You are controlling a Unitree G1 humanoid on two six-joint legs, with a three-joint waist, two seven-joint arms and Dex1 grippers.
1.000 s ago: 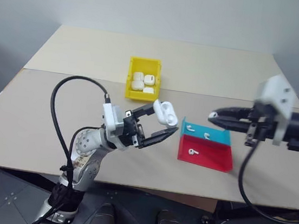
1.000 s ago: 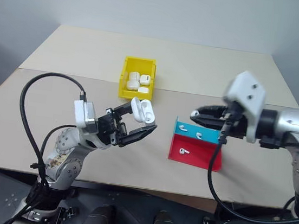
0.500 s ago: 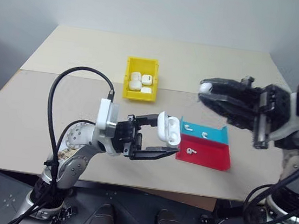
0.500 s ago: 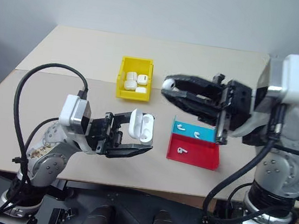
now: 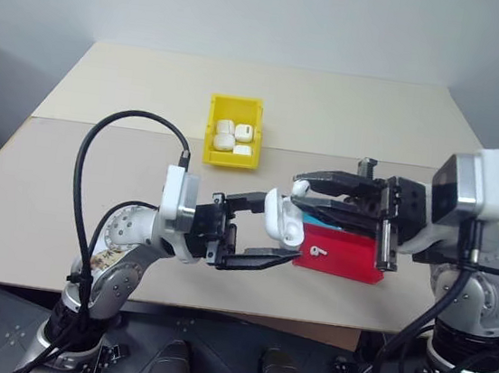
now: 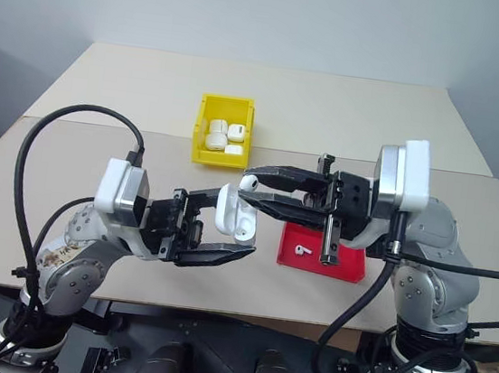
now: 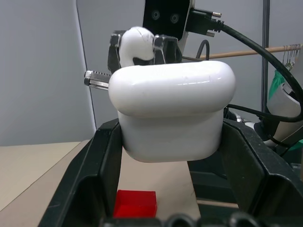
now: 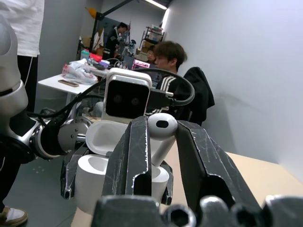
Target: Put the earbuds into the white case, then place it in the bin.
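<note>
My left gripper (image 5: 279,228) is shut on the white case (image 5: 282,220), held up over the table's front with its lid flipped open. In the left wrist view the case (image 7: 173,111) sits between the two black fingers. My right gripper (image 5: 299,191) is shut on one of the earbuds (image 5: 301,189), which hangs just above the open case, stem pointing down. The right wrist view shows that earbud (image 8: 162,130) pinched between the fingers, over the case's open well (image 8: 102,163). Another earbud (image 5: 319,249) lies on the red tray (image 5: 350,258). The yellow bin (image 5: 232,161) stands farther back on the table.
Several closed white cases (image 5: 234,137) lie inside the bin. The red tray sits under and in front of my right gripper. A black cable (image 5: 98,159) loops up from my left arm. A seated person (image 8: 165,56) shows in the room behind.
My right gripper has swung left and higher with the earbud and now hangs right over the open case. The left gripper has kept the case almost still, tilting it slightly.
</note>
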